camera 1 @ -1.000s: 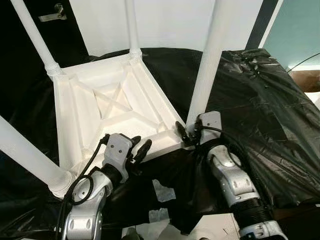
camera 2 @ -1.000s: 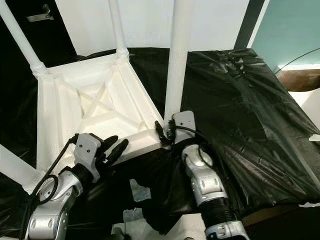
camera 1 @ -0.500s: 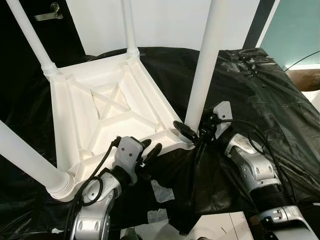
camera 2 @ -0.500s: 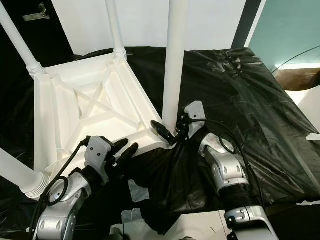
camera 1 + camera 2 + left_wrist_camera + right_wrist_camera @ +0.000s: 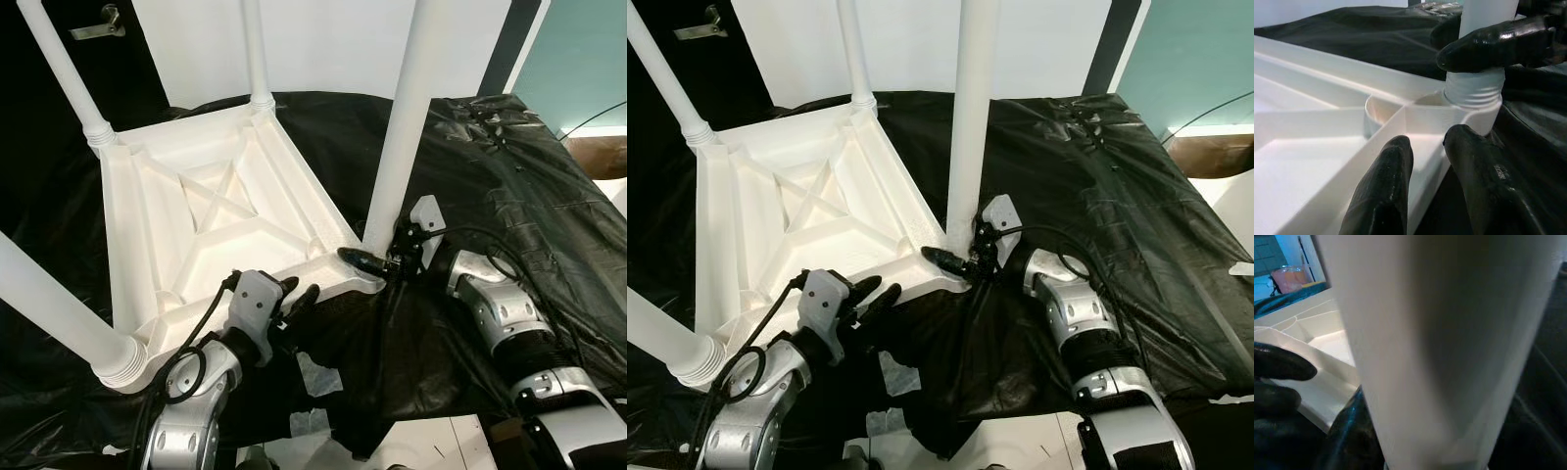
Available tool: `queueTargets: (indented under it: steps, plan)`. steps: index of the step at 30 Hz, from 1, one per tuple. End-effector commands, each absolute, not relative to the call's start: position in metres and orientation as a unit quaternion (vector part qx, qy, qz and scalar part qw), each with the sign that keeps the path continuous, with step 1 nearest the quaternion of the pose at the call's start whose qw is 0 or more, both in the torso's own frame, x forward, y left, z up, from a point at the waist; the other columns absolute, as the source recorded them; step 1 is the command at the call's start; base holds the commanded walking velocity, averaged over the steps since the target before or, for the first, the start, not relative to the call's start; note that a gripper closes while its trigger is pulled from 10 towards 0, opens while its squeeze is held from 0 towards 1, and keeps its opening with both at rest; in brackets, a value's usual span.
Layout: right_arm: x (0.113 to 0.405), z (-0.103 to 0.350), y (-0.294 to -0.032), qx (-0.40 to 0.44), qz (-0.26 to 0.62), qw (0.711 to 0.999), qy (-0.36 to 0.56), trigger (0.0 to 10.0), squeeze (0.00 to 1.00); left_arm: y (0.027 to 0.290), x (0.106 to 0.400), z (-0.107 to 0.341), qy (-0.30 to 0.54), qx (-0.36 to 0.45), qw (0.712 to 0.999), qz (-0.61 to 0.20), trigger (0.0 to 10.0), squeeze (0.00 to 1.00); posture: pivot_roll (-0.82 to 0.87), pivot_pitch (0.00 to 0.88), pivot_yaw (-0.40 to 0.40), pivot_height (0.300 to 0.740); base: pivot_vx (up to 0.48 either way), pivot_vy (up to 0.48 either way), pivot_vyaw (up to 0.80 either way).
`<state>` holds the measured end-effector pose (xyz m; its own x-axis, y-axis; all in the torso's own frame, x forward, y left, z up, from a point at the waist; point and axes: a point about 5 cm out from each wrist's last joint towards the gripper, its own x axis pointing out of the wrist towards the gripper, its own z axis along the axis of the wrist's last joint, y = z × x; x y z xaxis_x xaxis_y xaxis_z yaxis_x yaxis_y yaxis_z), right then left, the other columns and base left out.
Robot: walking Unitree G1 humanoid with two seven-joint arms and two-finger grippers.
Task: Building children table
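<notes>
Left eye view shows the white children table (image 5: pixel 216 220) lying upside down on a surface covered with black plastic sheet (image 5: pixel 509 186), its ribbed underside facing up and four white legs pointing upward. All places below are given relative to this table.

At its near-left corner stands one leg (image 5: pixel 59 304), with a ribbed collar where it enters the corner socket. At the far-left corner another leg (image 5: pixel 59 69) rises, and at the far corner behind it a third leg (image 5: pixel 257 49).

Along the near edge of the table, the left end effector (image 5: pixel 294 294) rests with its two black fingers laid over the rim. In the left wrist view the fingers (image 5: pixel 1386 191) are a little apart, one on the inner side of the rim and one on the outer side; whether they press the rim I cannot tell.

At the near-right corner stands the fourth leg (image 5: pixel 402 127), its threaded base sitting in the corner socket (image 5: pixel 1474 93). The right end effector (image 5: pixel 377 257) is at the foot of this leg, with one finger on each side of the base. The fingers seem closed around the leg. In the right wrist view the leg (image 5: pixel 1440 347) is very close to the camera.

Some pieces of pale tape (image 5: pixel 318 377) lie on the sheet in front of the near edge.
</notes>
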<state>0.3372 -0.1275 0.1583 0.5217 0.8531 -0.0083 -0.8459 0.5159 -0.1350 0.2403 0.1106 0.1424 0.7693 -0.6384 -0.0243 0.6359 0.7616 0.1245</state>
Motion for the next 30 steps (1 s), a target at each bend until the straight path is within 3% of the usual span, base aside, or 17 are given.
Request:
queueTargets:
  steps: [1,7,12,20,24,27,30]
  plan:
    - [0.336,0.156,-0.127,-0.051,0.492,0.869,-0.02,0.0,0.0,0.111,0.243,0.14,-0.01,0.063,0.947,-0.316,10.0,0.0,0.09,0.044,-0.033,0.74,0.0,0.0,0.0]
    - [0.331,0.15,-0.126,-0.032,0.47,0.882,-0.011,0.0,0.0,0.11,0.245,0.14,-0.011,0.059,0.947,-0.314,10.0,0.0,0.09,0.039,-0.037,0.74,0.0,0.0,0.0]
    - [0.331,0.14,-0.118,-0.033,0.381,0.924,-0.003,0.0,0.0,0.11,0.243,0.14,-0.013,0.057,0.949,-0.31,10.0,0.0,0.09,0.039,-0.038,0.74,0.0,0.0,0.0]
    - [0.324,0.131,-0.109,-0.025,0.314,0.949,-0.004,0.0,0.0,0.113,0.243,0.139,-0.009,0.048,0.948,-0.316,10.0,0.0,0.09,0.038,-0.03,0.74,0.0,0.0,0.0]
    - [0.324,0.125,-0.11,-0.014,0.24,0.971,0.009,0.0,0.0,0.114,0.244,0.14,-0.011,0.056,0.946,-0.319,10.0,0.0,0.08,0.036,-0.024,0.74,0.0,0.0,0.0]
    - [0.322,0.118,-0.113,0.009,0.117,0.993,0.031,0.0,0.0,0.115,0.247,0.142,-0.013,0.058,0.945,-0.323,10.0,0.0,0.08,0.035,-0.016,0.74,0.0,0.0,0.0]
    - [0.317,0.115,-0.107,0.025,0.091,0.995,0.039,0.0,0.0,0.116,0.248,0.142,-0.013,0.059,0.945,-0.323,10.0,0.0,0.08,0.029,-0.011,0.74,0.0,0.0,0.0]
